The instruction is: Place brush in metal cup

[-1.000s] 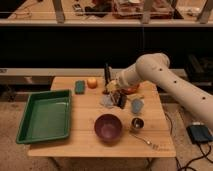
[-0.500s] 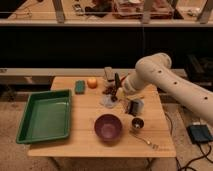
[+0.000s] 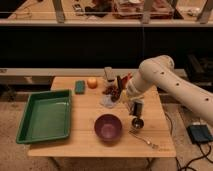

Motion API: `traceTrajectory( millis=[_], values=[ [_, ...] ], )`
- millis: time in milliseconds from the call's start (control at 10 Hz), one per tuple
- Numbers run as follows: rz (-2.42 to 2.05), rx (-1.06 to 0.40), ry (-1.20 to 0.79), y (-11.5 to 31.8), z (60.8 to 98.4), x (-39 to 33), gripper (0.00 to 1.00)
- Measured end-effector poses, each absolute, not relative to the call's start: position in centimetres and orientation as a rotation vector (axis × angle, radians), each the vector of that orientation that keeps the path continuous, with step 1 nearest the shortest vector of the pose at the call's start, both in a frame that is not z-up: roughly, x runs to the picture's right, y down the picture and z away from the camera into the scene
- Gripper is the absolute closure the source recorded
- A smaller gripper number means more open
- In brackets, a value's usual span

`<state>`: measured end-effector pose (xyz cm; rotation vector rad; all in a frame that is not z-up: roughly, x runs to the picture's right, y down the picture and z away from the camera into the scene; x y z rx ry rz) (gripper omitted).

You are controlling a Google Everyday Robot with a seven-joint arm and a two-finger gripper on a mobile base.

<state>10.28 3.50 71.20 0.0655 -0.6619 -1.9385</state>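
My gripper (image 3: 136,106) hangs from the cream arm that reaches in from the right. It is shut on the brush (image 3: 137,111), a dark slim thing that points down from the fingers. Right below the brush's lower end stands the small shiny metal cup (image 3: 137,123), on the table's right side next to the purple bowl (image 3: 108,126). I cannot tell whether the brush touches the cup.
A green tray (image 3: 45,116) fills the table's left side. At the back lie a green sponge (image 3: 80,86), an orange (image 3: 92,82), a grey packet (image 3: 108,73) and a cluster of dark and red items (image 3: 116,90). A silver fork (image 3: 146,140) lies near the front right edge.
The gripper has moved from the cluster at the back toward the front right. It now hangs above the metal cup with the brush in it.
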Motion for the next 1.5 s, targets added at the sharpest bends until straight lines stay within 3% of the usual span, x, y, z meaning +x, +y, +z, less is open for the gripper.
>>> traceTrajectory(
  millis=[500, 900, 1500],
  values=[
    [-1.953, 0.052, -0.668, 3.7, 71.7, 10.5, 1.0],
    [-1.962, -0.012, -0.688, 6.2, 75.0, 13.3, 1.0],
    [-2.02, -0.017, -0.707, 9.6, 75.5, 16.0, 1.0]
  ],
)
